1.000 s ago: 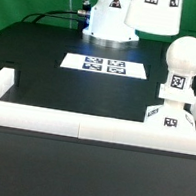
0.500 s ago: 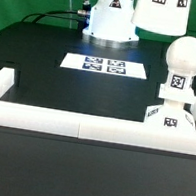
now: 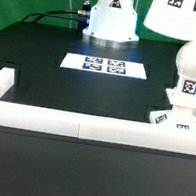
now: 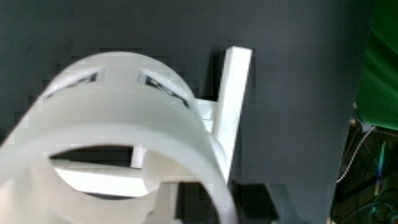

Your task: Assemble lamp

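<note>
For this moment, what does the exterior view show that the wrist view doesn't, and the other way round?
Only the exterior view shows the bulb standing on the base at that view's right, the marker board and the white border rails. Only the wrist view looks into the shade's hollow inside, through its open end and wall cutouts. Both show the shade raised above the dark table; only the wrist view shows the gripper's fingers.

You can see the gripper only in the wrist view. The shade [image 3: 176, 16] is cut off by the exterior view's top edge; in the wrist view it fills much of the frame, blurred, hiding part of what lies beyond. The base [image 3: 176, 120] is clipped at the exterior view's right edge.
</note>
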### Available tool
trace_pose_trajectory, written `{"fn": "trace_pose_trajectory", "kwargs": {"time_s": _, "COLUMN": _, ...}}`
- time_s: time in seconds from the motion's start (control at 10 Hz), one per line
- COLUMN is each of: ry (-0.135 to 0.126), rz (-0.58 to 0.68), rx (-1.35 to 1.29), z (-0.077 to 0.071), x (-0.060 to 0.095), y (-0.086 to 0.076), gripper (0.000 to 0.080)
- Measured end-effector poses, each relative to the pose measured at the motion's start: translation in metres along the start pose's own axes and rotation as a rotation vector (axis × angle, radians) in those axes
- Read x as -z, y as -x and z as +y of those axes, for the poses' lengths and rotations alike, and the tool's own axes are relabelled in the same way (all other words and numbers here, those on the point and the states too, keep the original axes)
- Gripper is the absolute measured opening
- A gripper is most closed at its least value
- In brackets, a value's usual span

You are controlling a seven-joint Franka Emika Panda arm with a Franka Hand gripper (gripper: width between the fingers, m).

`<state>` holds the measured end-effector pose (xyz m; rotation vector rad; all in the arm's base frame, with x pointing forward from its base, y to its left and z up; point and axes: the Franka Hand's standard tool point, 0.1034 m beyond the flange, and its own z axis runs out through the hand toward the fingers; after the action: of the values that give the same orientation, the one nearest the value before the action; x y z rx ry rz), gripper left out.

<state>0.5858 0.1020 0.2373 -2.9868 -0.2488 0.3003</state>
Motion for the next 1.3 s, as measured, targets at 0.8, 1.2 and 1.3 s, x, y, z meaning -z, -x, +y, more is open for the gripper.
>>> {"fn": "trace_pose_trajectory", "kwargs": {"time_s": 0.8, "ry": 0.017, "rz": 0.006, "rx": -0.004, "z": -0.006, "x": 0.011, "y": -0.004, "gripper": 0.0051}}
{"fn": "trace_pose_trajectory", "kwargs": {"time_s": 1.2, "ry": 0.019, "rz": 0.007, "rx": -0.005, "z": -0.003, "x": -0.008, "y": -0.017, "gripper": 0.0051}}
{"fn": "trace_pose_trajectory", "kwargs": {"time_s": 1.3, "ry": 0.02, "rz": 0.012, "rx": -0.006, "z": -0.003, "x": -0.013, "y": -0.021, "gripper": 0.0051}}
